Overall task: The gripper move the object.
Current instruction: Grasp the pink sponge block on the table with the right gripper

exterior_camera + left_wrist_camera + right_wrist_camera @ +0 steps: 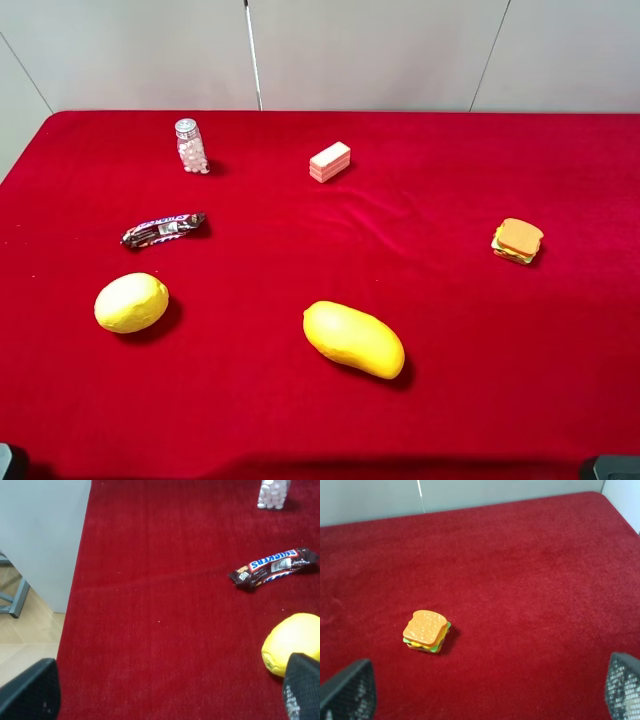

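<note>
The pale pink wafer-like block [330,162] with white stripes lies on the red cloth at the back, near the middle, and shows in neither wrist view. My left gripper [167,692] is open and empty, high over the front left of the table, with the lemon [292,645] beside one fingertip [302,685]. My right gripper [485,692] is open and empty at the front right, with the toy sandwich [426,631] ahead of it. Both grippers are far from the block. Only dark edges of the arms show in the high view's bottom corners.
On the red cloth lie a mango [353,339] at front centre, a lemon [131,302] at front left, a Snickers bar [163,229], a small jar of white pellets [190,146] at back left, and an orange-topped toy sandwich [517,241] at right. A grey wall runs behind the table.
</note>
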Motion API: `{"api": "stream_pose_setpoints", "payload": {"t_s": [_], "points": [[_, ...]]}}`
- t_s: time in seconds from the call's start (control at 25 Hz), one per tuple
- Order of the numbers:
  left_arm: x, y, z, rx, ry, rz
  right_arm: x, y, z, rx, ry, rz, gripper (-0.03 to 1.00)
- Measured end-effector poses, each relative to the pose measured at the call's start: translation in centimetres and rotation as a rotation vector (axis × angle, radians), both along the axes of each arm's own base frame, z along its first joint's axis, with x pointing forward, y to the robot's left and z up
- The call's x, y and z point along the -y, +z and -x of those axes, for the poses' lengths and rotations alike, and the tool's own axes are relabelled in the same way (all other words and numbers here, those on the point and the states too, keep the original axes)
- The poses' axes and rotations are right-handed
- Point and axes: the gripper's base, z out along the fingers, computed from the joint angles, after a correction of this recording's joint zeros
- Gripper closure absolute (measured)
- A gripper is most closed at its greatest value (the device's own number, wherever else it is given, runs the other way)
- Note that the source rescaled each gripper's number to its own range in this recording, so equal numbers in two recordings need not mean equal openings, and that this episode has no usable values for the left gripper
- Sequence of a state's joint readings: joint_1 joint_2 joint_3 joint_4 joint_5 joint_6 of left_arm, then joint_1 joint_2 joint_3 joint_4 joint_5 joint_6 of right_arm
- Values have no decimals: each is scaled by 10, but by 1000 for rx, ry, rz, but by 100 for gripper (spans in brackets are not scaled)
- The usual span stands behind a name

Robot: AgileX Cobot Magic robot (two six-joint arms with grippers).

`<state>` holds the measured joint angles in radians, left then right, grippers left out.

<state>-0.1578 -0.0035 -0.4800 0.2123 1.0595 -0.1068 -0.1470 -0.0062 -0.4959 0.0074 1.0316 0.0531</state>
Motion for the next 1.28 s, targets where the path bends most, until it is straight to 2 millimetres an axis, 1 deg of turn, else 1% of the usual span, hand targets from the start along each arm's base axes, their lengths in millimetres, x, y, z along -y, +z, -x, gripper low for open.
{"api": "stream_pose_setpoints", "payload": {"t_s": [0.12, 0.32, 0.48, 0.92, 1.04, 1.28], "points": [[0, 0, 0, 0, 0, 0, 0, 2, -1, -4, 0, -1, -3], [0, 0, 0, 0, 0, 0, 2, 26, -11, -39, 14, 20, -3], [0, 0, 0, 0, 0, 0, 3, 40, -25, -94, 42, 58, -3], [0, 0, 0, 0, 0, 0, 5, 58, -65, -240, 185, 169, -3], [0, 0, 0, 0, 0, 0, 5, 63, -77, -270, 216, 176, -3], [0, 0, 0, 0, 0, 0, -3, 75, -111, -332, 351, 190, -3]]}}
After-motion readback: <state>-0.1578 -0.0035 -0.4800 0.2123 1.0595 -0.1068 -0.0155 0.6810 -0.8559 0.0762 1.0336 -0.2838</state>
